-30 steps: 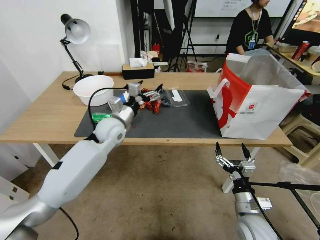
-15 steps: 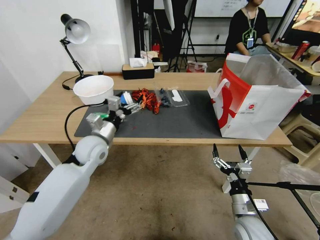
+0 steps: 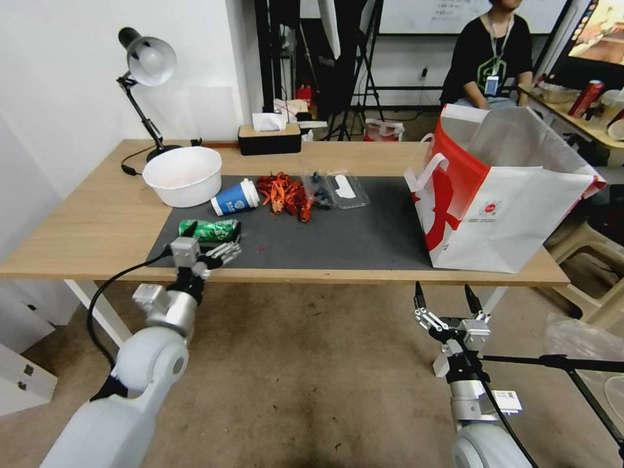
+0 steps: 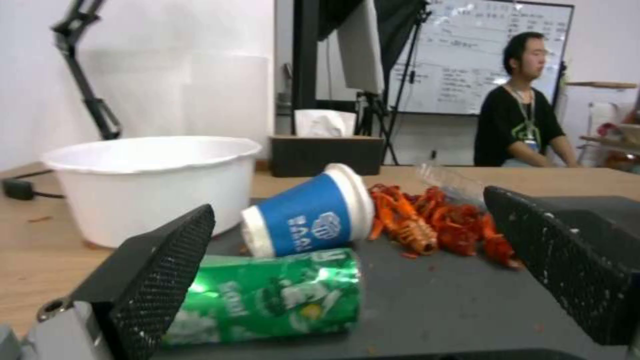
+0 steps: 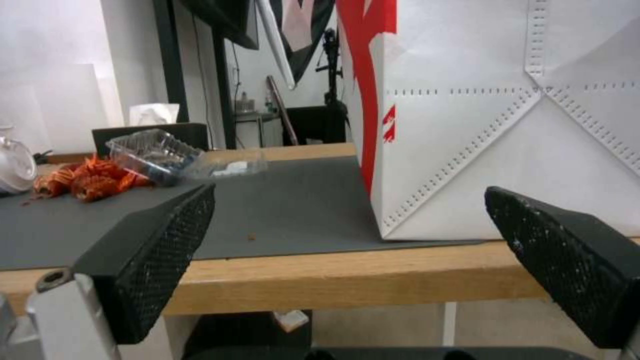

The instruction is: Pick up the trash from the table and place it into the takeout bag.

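Observation:
On the table [image 3: 91,227], a green can [image 3: 209,229] lies on its side at the near left of the dark mat [image 3: 351,234]. Behind it lie a tipped blue paper cup [image 3: 235,197], red crayfish shells [image 3: 284,193] and a clear plastic box [image 3: 338,188]. My left gripper [image 3: 211,242] hangs open at the table's front edge, just short of the can [image 4: 267,295], with the cup [image 4: 310,212] beyond. The takeout bag [image 3: 500,201] stands open at the right end. Below the table edge in front of the bag [image 5: 507,115], my right gripper [image 3: 446,296] is open and holds nothing.
A white bowl [image 3: 182,174] sits behind the can at the mat's left corner. A desk lamp [image 3: 146,65] and a black tissue box [image 3: 269,138] stand at the back. Bare mat lies between the shells and the bag. A tripod leg [image 3: 559,363] runs past my right arm.
My left arm has pulled back from over the cup and shells and dropped to the table's front edge by the can, holding nothing. The right gripper has barely moved.

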